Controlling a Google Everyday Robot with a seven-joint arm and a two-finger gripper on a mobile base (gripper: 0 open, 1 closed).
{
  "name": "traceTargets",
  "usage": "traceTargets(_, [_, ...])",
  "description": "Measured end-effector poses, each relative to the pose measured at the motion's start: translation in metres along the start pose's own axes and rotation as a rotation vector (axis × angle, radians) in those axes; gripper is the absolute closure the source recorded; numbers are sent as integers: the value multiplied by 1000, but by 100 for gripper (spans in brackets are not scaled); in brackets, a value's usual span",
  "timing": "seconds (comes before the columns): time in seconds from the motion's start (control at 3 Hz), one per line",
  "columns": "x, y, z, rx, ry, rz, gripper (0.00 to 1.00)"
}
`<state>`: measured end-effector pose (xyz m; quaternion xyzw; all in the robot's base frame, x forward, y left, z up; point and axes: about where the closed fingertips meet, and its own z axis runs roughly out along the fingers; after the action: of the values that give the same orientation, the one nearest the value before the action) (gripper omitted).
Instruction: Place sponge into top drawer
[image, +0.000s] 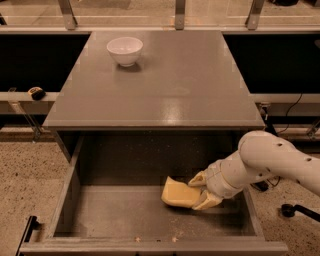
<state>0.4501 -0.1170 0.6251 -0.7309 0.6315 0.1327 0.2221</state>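
Observation:
The pale yellow sponge (178, 193) is inside the open top drawer (125, 215), right of its middle, low over or resting on the speckled floor; I cannot tell which. My gripper (201, 190) reaches in from the right on a white arm. Its two pale fingers (206, 201) lie along the sponge's right end, one above and one below, opening. The drawer is pulled fully out below the grey tabletop (165, 80), with a dark handle (27, 234) at its front left.
A white bowl (125, 50) stands on the tabletop at the back left. A small round object (36, 92) lies on a ledge at the left. Cables and a dark wheeled base (295, 210) sit on the floor at the right.

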Motion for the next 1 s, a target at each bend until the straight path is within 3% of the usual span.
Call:
traceTargets(0.33, [0, 0, 0, 0, 0, 0, 11])
traceTargets(0.67, [-11, 3, -12, 3, 14, -39, 0])
traceTargets(1.0, [-30, 11, -44, 17, -15, -106, 0])
